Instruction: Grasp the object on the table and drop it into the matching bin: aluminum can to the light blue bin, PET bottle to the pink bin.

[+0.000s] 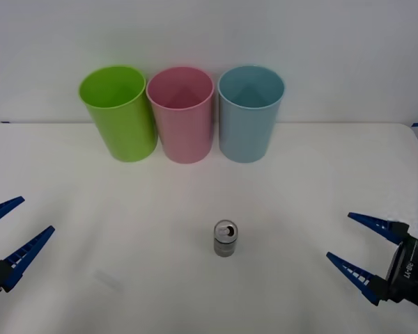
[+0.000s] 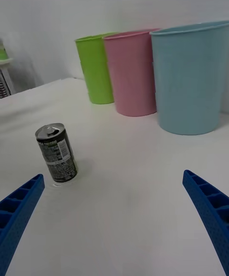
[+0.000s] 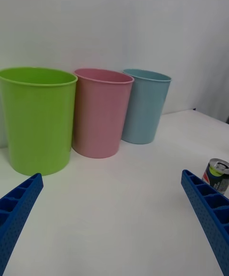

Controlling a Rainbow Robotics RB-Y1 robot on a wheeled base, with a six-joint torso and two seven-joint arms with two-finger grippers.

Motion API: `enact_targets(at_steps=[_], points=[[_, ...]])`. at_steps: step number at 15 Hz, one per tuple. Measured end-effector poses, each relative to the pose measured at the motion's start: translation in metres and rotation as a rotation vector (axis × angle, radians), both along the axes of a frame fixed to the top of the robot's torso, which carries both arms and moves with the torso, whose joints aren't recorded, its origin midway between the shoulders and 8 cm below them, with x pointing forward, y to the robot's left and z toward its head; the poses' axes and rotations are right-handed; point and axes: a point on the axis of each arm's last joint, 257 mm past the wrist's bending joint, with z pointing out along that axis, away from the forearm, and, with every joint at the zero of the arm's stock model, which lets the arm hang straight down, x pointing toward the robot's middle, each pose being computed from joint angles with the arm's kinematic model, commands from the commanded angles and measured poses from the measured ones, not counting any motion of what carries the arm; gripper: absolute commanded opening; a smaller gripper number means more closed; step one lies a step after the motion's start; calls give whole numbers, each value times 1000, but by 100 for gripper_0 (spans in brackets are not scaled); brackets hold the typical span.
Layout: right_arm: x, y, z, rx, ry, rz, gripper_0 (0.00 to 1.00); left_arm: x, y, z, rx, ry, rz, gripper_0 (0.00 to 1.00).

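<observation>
A small silver-grey aluminum can (image 1: 225,239) stands upright on the white table (image 1: 125,236), near the middle and toward the front; it also appears as the can (image 2: 57,153) and the can (image 3: 216,174). At the back stand the pink bin (image 1: 181,113) and, to its right, the light blue bin (image 1: 249,113). My right gripper (image 1: 357,256) hovers open low at the front right, well to the right of the can. At the front left edge my left gripper (image 1: 12,227) is open too, with nothing between its fingers.
A lime green bin (image 1: 118,111) stands left of the pink one, the three bins in a tight row against the white wall. Bare table lies between the can and the bins and on both sides of the can.
</observation>
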Motion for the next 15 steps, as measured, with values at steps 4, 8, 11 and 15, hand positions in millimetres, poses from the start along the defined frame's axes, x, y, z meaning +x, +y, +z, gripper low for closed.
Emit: enact_targets(at_steps=[4, 8, 11, 15], points=[[8, 31, -19, -48, -40, 61, 100, 0, 0, 0, 0, 0, 0, 100], [16, 57, -38, -69, -24, 114, 100, 0, 0, 0, 0, 0, 0, 100], [23, 75, -50, -91, -9, 132, 100, 0, 0, 0, 0, 0, 0, 100], [33, 105, -59, -109, -3, 146, 100, 0, 0, 0, 0, 0, 0, 100]])
